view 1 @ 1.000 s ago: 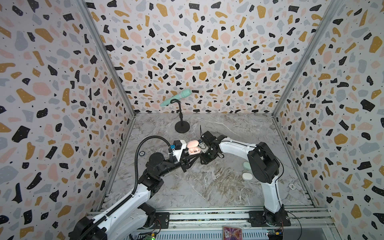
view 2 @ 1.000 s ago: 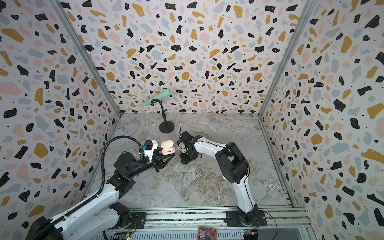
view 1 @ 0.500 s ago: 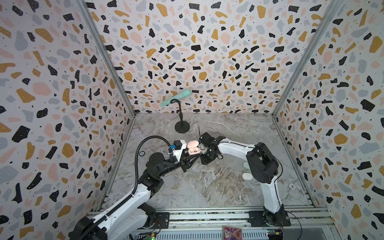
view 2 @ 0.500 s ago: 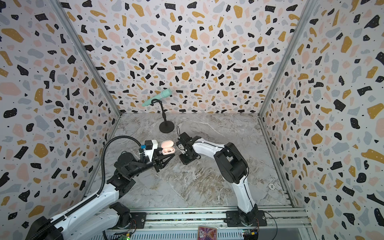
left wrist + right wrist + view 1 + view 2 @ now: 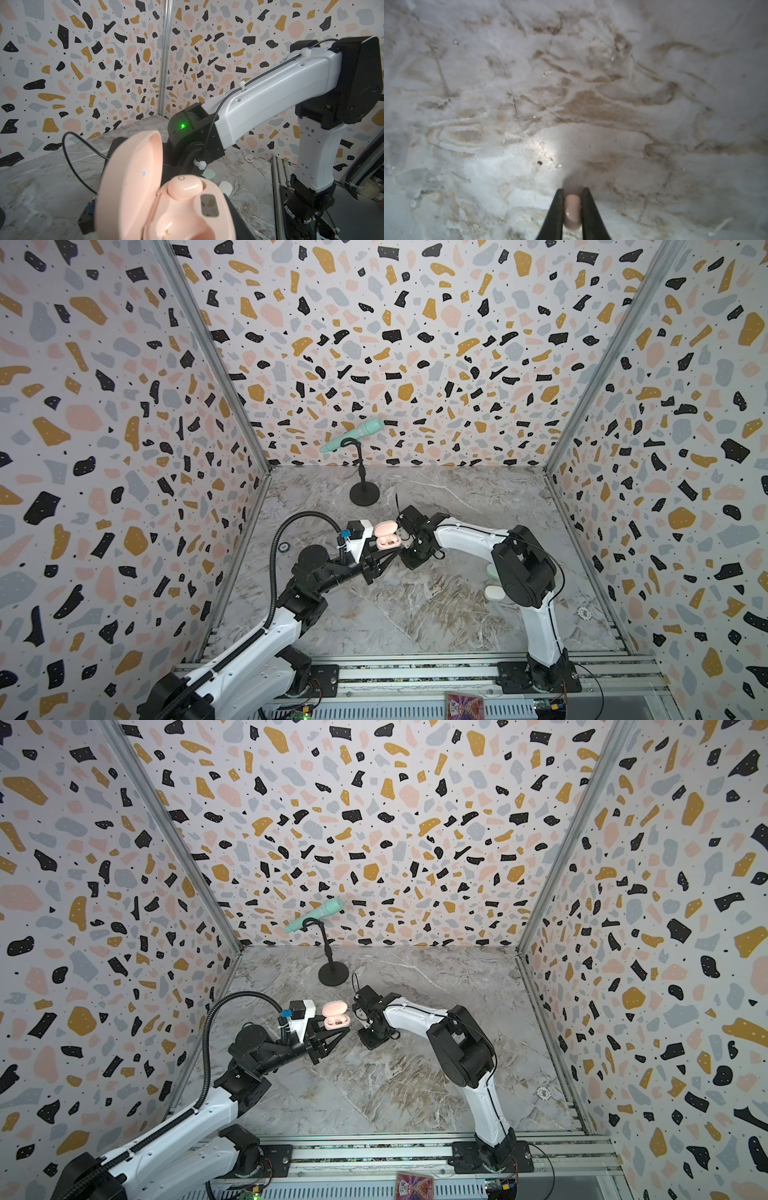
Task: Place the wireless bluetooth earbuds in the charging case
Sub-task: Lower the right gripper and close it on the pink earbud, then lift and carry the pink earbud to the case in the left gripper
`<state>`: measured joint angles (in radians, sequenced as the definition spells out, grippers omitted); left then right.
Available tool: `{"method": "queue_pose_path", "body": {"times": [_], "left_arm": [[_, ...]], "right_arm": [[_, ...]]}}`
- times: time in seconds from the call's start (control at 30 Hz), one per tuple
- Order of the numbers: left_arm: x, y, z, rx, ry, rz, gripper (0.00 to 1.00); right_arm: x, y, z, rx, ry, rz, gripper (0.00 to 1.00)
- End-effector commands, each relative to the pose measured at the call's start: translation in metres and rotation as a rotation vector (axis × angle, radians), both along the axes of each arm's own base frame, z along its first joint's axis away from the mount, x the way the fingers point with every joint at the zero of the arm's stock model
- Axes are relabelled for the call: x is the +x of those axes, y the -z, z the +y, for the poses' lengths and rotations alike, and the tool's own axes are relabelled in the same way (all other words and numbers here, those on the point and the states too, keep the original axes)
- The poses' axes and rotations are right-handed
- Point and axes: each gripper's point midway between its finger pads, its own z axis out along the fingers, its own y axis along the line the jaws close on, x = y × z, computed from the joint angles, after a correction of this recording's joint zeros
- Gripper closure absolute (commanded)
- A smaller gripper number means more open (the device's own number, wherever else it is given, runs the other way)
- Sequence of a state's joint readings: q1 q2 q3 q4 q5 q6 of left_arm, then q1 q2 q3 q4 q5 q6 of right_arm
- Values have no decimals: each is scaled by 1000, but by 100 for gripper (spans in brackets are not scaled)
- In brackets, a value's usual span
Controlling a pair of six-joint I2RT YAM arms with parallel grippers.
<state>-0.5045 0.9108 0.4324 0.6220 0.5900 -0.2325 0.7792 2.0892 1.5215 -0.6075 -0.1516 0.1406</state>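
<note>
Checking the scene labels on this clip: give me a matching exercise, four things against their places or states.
1 charging case
2 docked earbud
3 loose earbud
4 microphone

a on a black stand at the back
b gripped by the right gripper
c lid open, in the left gripper
d seated in the case

Pairs: 1-c, 2-d, 3-b, 4-a

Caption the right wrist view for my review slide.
Right gripper shut on a pale pink earbud, with the marble tabletop behind.
</note>
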Motion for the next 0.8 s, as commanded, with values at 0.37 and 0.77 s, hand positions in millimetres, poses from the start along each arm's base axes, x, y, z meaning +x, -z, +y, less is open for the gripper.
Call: {"method": "queue_pose_path", "body": {"times": [0.37,0.77], "left_arm": [[-1,-10,-8,-43,53,-49,66],[-3,-8,-47,17,158,-121,66]], "right_arm": [[2,-87,-61,238,198,-44,89],[-20,-223,-97,590,250,-116,88]]}}
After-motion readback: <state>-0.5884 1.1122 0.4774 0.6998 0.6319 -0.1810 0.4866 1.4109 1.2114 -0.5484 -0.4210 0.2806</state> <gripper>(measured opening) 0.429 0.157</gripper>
